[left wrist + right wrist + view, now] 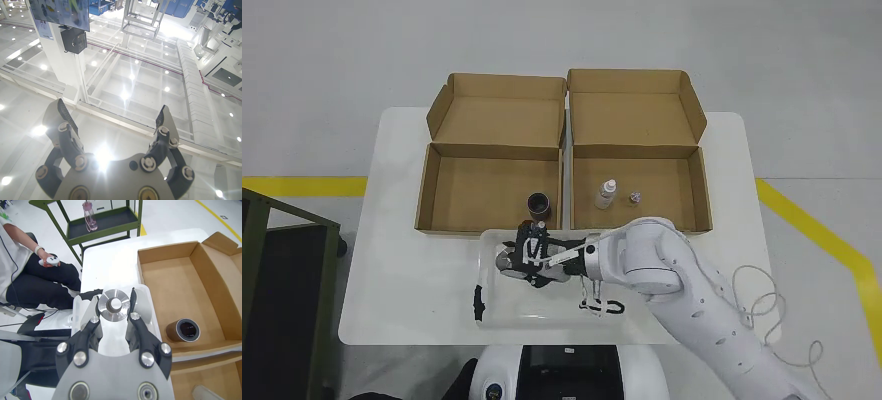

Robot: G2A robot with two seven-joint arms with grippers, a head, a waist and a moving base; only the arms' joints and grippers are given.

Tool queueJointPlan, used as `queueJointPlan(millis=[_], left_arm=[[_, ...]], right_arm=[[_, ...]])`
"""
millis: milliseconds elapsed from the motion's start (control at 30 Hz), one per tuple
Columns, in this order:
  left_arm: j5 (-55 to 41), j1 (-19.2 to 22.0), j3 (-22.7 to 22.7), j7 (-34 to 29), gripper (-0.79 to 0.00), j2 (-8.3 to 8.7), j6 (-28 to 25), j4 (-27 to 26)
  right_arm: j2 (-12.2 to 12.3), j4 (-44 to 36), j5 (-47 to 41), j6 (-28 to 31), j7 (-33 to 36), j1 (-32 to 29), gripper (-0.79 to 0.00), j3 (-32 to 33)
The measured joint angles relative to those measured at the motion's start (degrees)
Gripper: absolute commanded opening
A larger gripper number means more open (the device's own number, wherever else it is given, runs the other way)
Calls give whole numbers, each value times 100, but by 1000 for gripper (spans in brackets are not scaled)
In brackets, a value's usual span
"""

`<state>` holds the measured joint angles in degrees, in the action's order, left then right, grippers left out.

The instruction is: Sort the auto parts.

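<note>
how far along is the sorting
Partway. Done: a dark brown cylinder sits in the left cardboard box; a small white bottle and a tiny round part sit in the right cardboard box. In hand: the right gripper is shut on a shiny silver flanged disc above the clear plastic tray. Left: that disc, a black part and a dark looped part at the tray.

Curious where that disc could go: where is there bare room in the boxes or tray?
Free: most of the left box, bar the cylinder in its corner by the tray and right box; the right box's floor by its outer wall, past the bottle and small part. Crowded: the tray under the right gripper and disc.
</note>
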<state>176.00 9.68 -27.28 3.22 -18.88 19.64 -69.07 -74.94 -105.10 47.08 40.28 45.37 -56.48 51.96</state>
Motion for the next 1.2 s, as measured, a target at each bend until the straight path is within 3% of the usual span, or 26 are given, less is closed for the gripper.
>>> queueJointPlan(millis=[667,1200], left_arm=[[0,0,0,0,0,0,0,0],[0,0,0,0,0,0,0,0]], right_arm=[[236,-195,-813,-60,-927,-453,-785,1021],[332,-156,-995,-50,-1557,-714,-785,1316]])
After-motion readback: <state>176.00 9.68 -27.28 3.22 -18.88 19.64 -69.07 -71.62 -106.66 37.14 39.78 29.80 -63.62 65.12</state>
